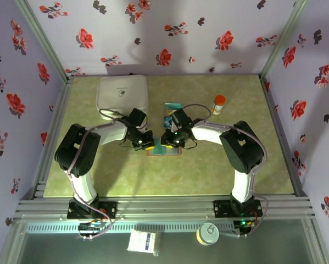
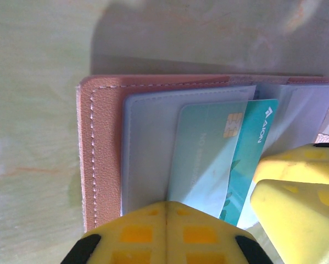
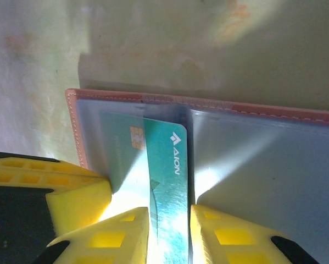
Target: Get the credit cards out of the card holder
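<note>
step: you are drawing the teal card (image 3: pixel 167 181) out of the card holder (image 3: pixel 263 165) | left pincer (image 2: pixel 165 220): together, seemingly pinning it | right pincer (image 3: pixel 168 236): part open around the card | next: pulling straight, clear

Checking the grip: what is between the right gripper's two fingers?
A teal credit card marked AION, partly out of the open card holder, is between the yellow fingers of the right gripper; the right wrist view shows it.
</note>
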